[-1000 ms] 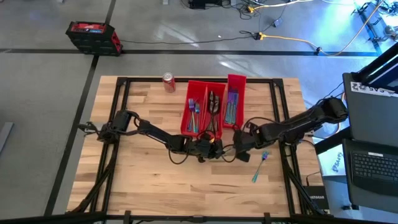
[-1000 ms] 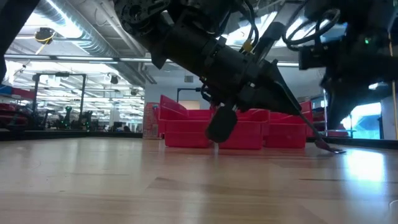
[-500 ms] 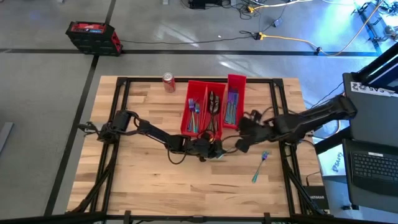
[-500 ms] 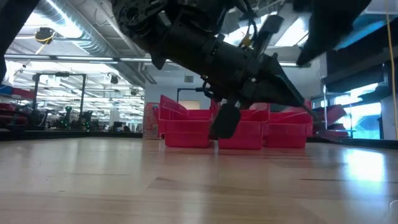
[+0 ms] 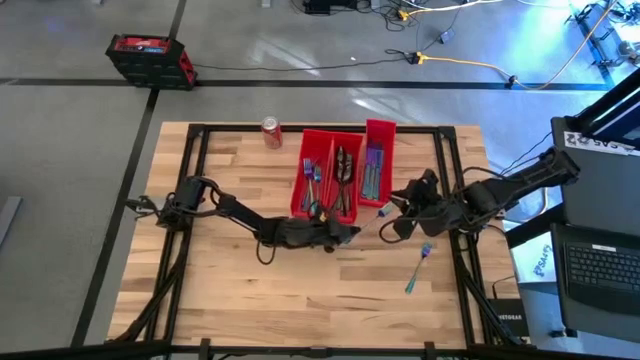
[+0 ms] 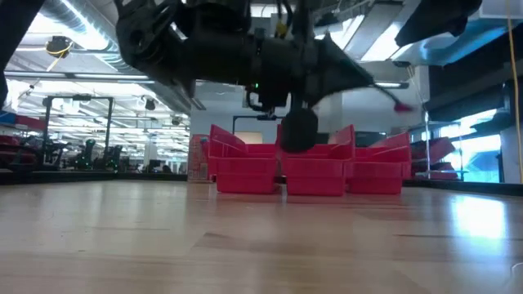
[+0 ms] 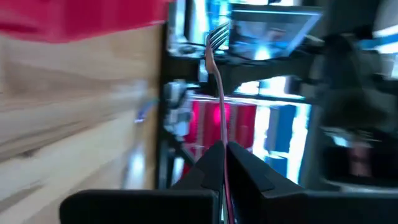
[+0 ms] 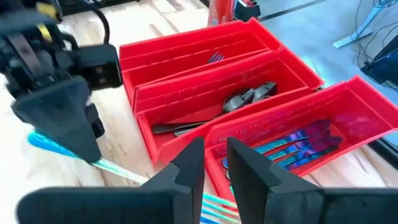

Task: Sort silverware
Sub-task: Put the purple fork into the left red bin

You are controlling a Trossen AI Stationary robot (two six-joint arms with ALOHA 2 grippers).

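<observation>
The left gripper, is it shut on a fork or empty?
Shut on a fork. In the left wrist view the left gripper pinches the slim handle, with the tines sticking out beyond it.

The high view looks down at a slant on the whole bench (image 5: 230,270). The low view sits at bench-top height, facing level across it toward the three red bins (image 6: 310,170) and the room behind. Each wrist view looks close past its own arm's fingers; the right wrist view and the high view share the bins, at 12 o'clock from the bench's middle.
</observation>
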